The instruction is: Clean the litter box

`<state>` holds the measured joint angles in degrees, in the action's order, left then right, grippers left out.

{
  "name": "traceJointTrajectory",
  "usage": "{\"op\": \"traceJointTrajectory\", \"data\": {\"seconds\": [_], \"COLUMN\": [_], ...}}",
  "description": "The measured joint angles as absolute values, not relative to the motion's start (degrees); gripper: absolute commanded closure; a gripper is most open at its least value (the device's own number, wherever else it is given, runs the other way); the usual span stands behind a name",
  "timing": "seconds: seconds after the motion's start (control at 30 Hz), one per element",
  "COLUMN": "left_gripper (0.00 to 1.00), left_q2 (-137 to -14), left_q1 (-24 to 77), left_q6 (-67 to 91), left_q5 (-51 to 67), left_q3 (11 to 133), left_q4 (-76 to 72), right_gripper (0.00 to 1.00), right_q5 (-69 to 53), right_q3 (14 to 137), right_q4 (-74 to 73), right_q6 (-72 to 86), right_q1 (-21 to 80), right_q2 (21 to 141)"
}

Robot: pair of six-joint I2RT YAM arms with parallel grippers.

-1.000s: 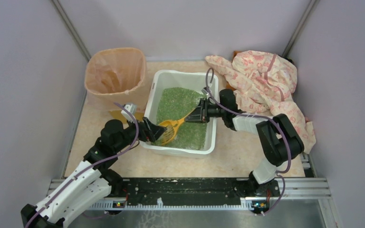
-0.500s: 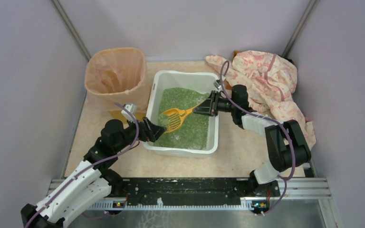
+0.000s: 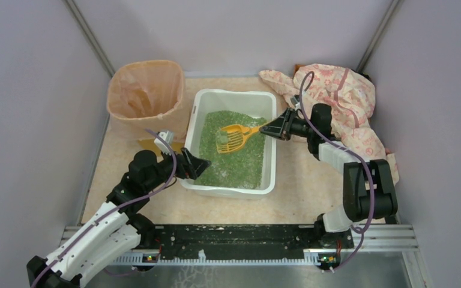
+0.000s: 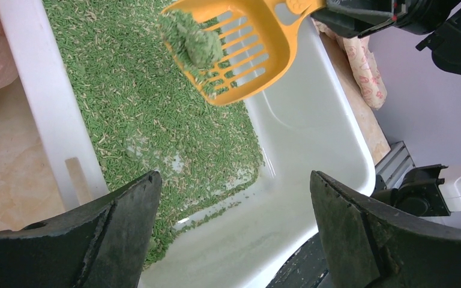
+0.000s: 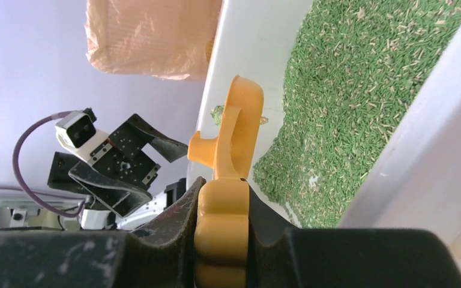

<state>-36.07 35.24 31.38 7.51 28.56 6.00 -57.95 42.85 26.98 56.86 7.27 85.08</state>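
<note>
Litter box [image 3: 231, 96] is sitting in the middle of the table [image 3: 300, 186], just beside the bag-lined bin [image 3: 120, 111] on the left arm's side and near a crumpled floral cloth [image 3: 342, 96] on the other. It is looking like a stiff, smooth-walled white plastic tub with rounded corners and a rolled rim. Loaded with green pellet litter [image 4: 138, 102], it is probably handling as fairly heavy and bottom-weighted, with loose fill that would be sliding if tipped. The rim is therefore seeming the soundest place to take hold, the glossy walls likely being slippery. The right gripper [image 5: 222, 192] is clamping the handle of the orange slotted scoop [image 3: 233, 137], which is hovering over the litter and carrying a green clump [image 4: 195, 42]. The left gripper [image 3: 198, 165] is hanging with jaws spread wide and nothing between them, at the box's near left corner.
</note>
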Motion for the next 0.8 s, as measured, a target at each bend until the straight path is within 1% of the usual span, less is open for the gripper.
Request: {"op": "traceJointTrajectory", "data": {"seconds": [0.17,0.43,0.57,0.7,0.8], "left_gripper": [0.01,0.01,0.01,0.01,0.01], "left_q2": [-37.08,-41.17,-41.19,-41.63,-41.45], "left_q1": [35.27,35.27,35.24,35.24,35.27], "left_q6": [31.14,28.95,28.56,28.8,28.88], "left_q5": [7.55,8.62,8.67,9.32,9.47], "left_q3": [28.56,31.86,32.93,32.93,32.93], "left_q4": [5.89,6.48,5.96,6.02,6.55], "right_gripper": [1.0,1.0,1.0,1.0,1.0], "right_q5": [-58.72,-59.77,-59.9,-61.82,-61.54], "right_q3": [42.7,38.11,35.83,33.23,32.18], "right_q4": [30.63,43.64,49.58,60.75,69.91], "right_q6": [59.86,68.05,71.48,78.04,83.81], "right_q1": [4.38,-2.48,-2.31,-3.7,-4.8], "right_q2": [84.47,84.09,84.18,86.08,89.62]}}
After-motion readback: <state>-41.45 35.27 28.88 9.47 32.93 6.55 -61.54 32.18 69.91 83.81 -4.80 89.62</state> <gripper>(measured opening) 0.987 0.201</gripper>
